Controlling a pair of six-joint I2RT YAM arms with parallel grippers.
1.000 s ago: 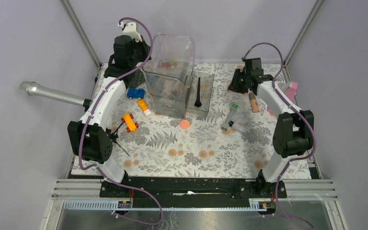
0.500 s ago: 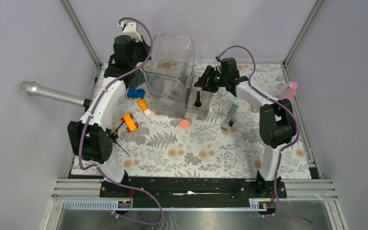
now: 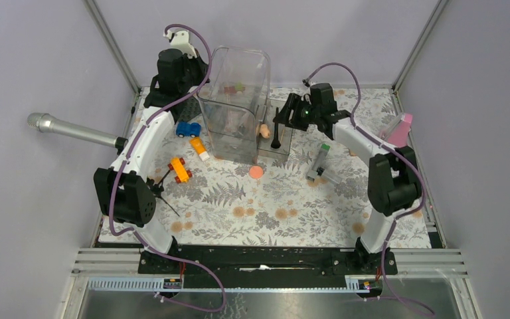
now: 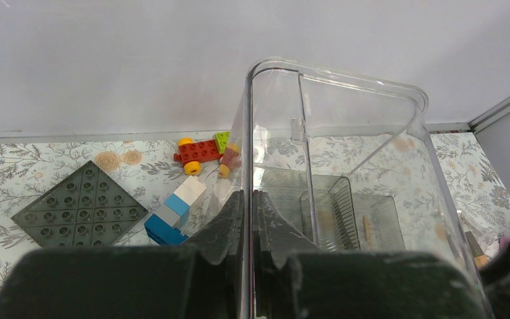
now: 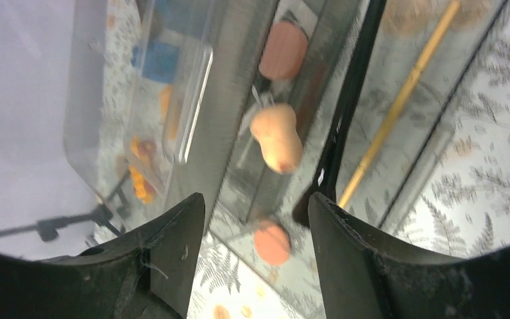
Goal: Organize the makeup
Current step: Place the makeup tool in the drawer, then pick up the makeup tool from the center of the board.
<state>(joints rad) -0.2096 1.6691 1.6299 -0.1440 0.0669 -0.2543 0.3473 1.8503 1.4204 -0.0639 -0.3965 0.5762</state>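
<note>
Your right arm has swung in from the far right corner to the clear organizer, and the tan gourd-shaped makeup piece that it held now sits in the organizer's low side tray, just beside the black brush. Your right pincer hangs over it, jaws spread wide and holding nothing. Your left pincer is clamped tight on the organizer's clear wall, while the grey tube with green cap and a coral-pink disc lie on the tabletop.
</note>
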